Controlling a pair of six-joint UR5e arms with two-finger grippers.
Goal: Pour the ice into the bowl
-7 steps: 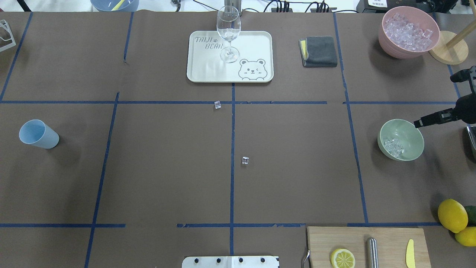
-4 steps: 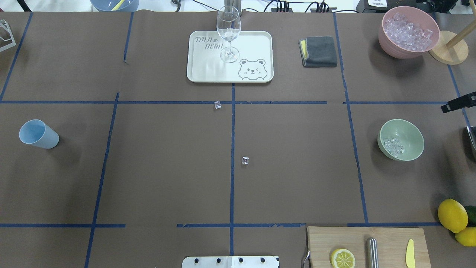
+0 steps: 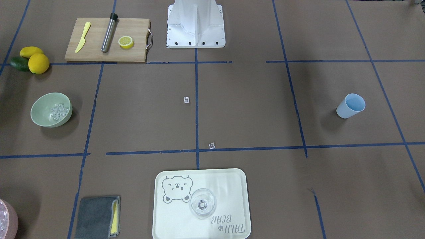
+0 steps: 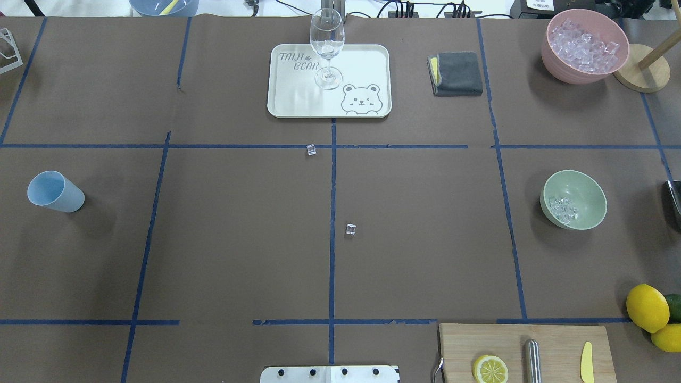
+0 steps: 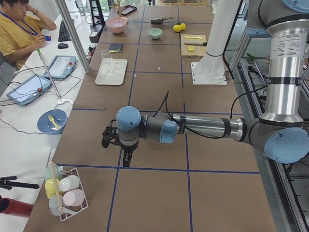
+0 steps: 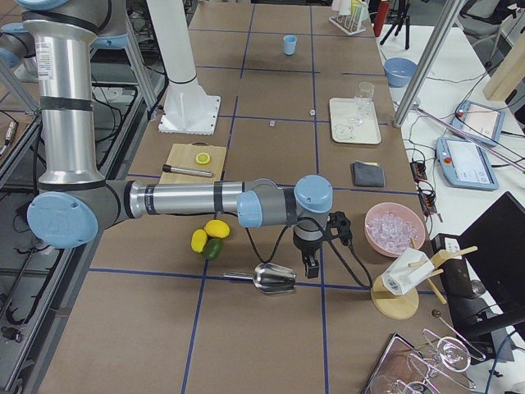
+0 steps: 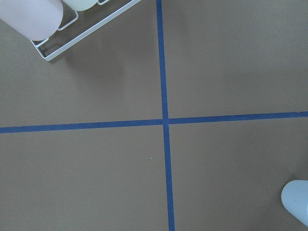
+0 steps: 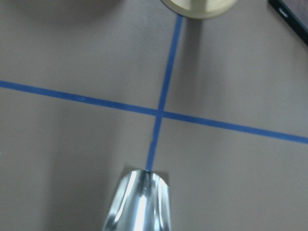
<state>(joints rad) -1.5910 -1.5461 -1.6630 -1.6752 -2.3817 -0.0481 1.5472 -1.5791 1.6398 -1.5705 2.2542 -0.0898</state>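
The sage-green bowl [image 4: 585, 213] stands at the table's right side and holds several clear ice cubes [image 4: 563, 209]; it also shows in the front-facing view [image 3: 43, 118] with the ice [image 3: 57, 111]. Two loose ice cubes [image 4: 311, 150] [image 4: 350, 229] lie near the table's middle. No gripper shows in the overhead or front-facing views. In the exterior right view my right gripper [image 6: 310, 264] hangs just above a metal scoop [image 6: 275, 279] lying on the table. In the exterior left view my left gripper [image 5: 126, 158] hangs over the table's left end. I cannot tell whether either is open or shut.
A pink bowl [image 4: 558, 69] full of ice stands far right by a wooden stand [image 4: 641, 74]. A tray [image 4: 298, 101] holds a wine glass [image 4: 326, 48]. A grey cloth [image 4: 456, 73], blue cup [image 4: 53, 191], cutting board [image 4: 463, 340] and lemons [image 4: 646, 307] sit around.
My right gripper, beside the green bowl's rim a second ago, has drawn back to the right and out of the overhead view. The bowl and the ice have not moved.
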